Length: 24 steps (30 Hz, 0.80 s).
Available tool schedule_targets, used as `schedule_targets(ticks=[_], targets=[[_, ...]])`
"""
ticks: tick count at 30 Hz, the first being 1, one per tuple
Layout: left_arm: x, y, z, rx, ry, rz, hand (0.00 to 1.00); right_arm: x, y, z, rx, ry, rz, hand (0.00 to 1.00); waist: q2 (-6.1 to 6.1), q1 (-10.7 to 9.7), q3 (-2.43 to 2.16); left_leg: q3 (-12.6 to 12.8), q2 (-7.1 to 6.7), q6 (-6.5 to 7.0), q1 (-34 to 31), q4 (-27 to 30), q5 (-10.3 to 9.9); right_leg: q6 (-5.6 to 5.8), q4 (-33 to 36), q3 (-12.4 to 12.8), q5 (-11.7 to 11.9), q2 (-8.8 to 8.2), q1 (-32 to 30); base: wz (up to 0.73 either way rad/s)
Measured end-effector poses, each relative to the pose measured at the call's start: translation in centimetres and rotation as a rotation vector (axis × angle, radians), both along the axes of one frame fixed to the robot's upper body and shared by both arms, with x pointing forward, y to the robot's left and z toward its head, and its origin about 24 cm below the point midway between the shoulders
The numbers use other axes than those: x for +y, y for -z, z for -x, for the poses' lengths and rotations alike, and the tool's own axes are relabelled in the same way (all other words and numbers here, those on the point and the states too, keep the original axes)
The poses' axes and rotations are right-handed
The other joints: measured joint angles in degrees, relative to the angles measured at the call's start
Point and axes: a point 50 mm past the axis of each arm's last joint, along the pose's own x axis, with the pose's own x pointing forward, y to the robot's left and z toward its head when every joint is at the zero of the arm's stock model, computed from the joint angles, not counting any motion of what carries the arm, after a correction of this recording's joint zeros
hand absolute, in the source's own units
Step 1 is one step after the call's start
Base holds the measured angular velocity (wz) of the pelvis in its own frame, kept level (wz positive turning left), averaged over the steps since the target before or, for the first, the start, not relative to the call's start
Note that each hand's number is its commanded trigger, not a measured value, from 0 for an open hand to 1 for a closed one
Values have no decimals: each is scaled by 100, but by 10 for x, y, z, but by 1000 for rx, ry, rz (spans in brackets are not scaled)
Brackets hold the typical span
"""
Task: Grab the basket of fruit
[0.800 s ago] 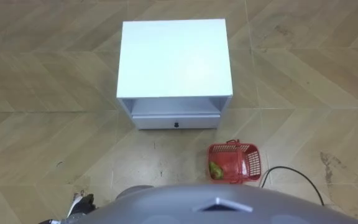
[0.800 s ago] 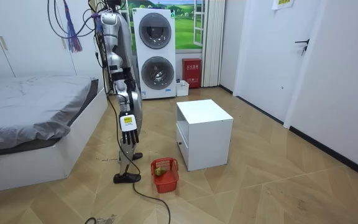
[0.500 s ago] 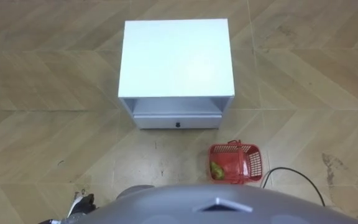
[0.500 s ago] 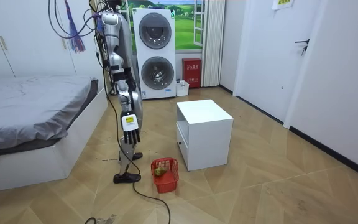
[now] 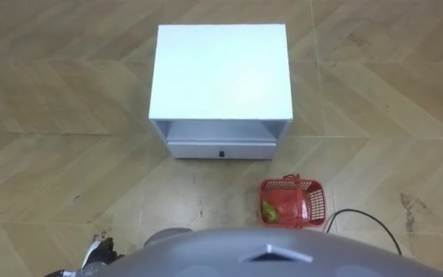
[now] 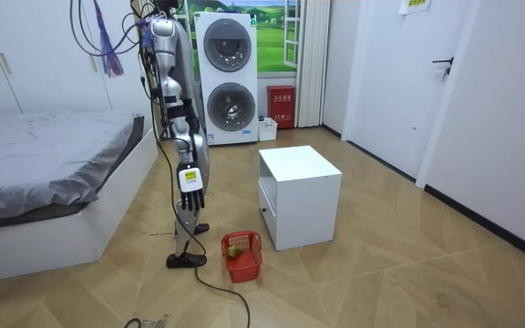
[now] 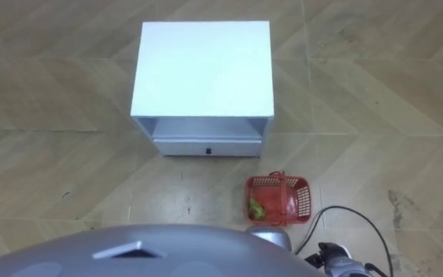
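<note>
Red plastic lattice fruit basket [image 5: 306, 204] sits on the pale wooden herringbone floor [image 5: 52, 154], just off the front right corner of the white box-shaped cabinet [image 5: 221, 69], near it but not touching. A green fruit [image 5: 268, 209] lies inside the basket, at the end nearer the cabinet's middle. The cabinet's front has an open slot above a white drawer [image 5: 221, 150] with a small dark knob. The robot stands upright facing that drawer front, a little back from the cabinet, with the basket on the floor to its right. In the room view its right hand [image 6: 190, 189] hangs by its thigh, fingers loose and pointing down, holding nothing, well above the basket. The left hand [image 5: 98, 251] shows on the cabinet's other side from the basket; whether its fingers are curled or straight cannot be told.
</note>
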Motion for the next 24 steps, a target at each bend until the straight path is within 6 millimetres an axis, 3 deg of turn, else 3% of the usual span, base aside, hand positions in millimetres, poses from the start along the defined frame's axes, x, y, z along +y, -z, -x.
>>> schedule_targets(ticks=[8,16,24], targets=[[-1,0,8,19,-5,7,0,1,0,1,19,2,-11,0,-55,28,-18,5,-5,0,12,-28,0,0,13,-89,0,-11,7,1],[-1,0,5,13,-2,17,0,-2,-1,-11,-20,14,5,0,-77,25,-14,-16,-23,2,24,27,0,1,49,-163,-1,-49,8,0],[2,0,-8,-12,6,22,0,-3,-1,-18,-51,67,5,0,-118,43,4,-88,10,72,-506,348,-58,2,289,-207,-2,-75,-427,2]])
